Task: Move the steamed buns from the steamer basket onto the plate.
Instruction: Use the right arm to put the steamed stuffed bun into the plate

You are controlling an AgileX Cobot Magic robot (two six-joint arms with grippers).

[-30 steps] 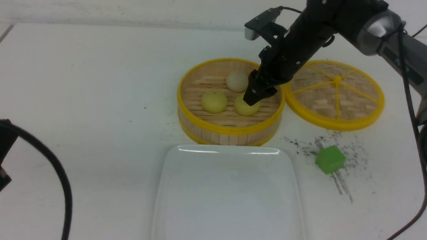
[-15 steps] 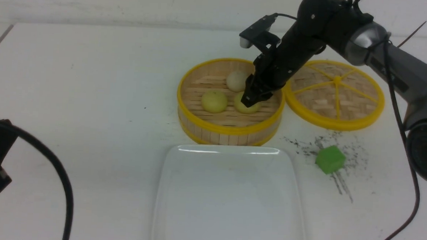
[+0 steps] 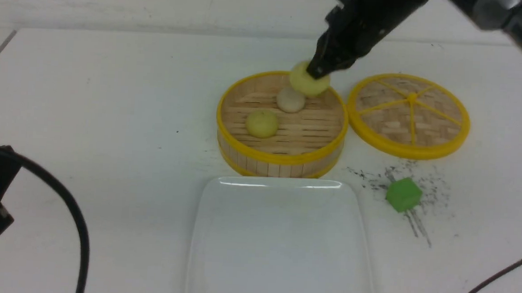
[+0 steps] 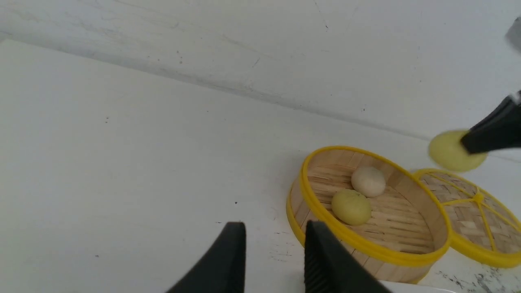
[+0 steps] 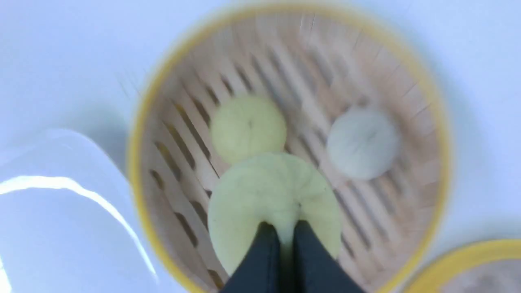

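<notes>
Right gripper [image 3: 316, 71] pinched tight on one pale yellow dome-shaped bun [image 3: 308, 82], above the round bamboo steamer basket [image 3: 280, 160], near its far rim. Second yellow bun [image 3: 261, 123] and off-white bun [image 3: 290, 100] inside. Left gripper [image 4: 274, 226] half-parted, holding nothing.

The steamer basket [image 3: 282, 167] is showing pale bamboo slats, dry and matt, with glossy yellow plastic-looking rims. The lid [image 3: 409, 115] is showing woven bamboo strips under the same smooth yellow spokes and ring. The steamed buns [image 3: 262, 123] are looking soft and matt, like dough. The yellow bun [image 3: 301, 79] is puckering into folds where the black, matt, plastic-looking jaws of the right gripper [image 3: 317, 72] are pinching it. The plate [image 3: 277, 254] is gleaming, smooth and white like glazed ceramic. The green cube [image 3: 403, 195] is looking matt. The white surface [image 3: 112, 89] is looking smooth, with dark scuffs smudging it around the cube.
</notes>
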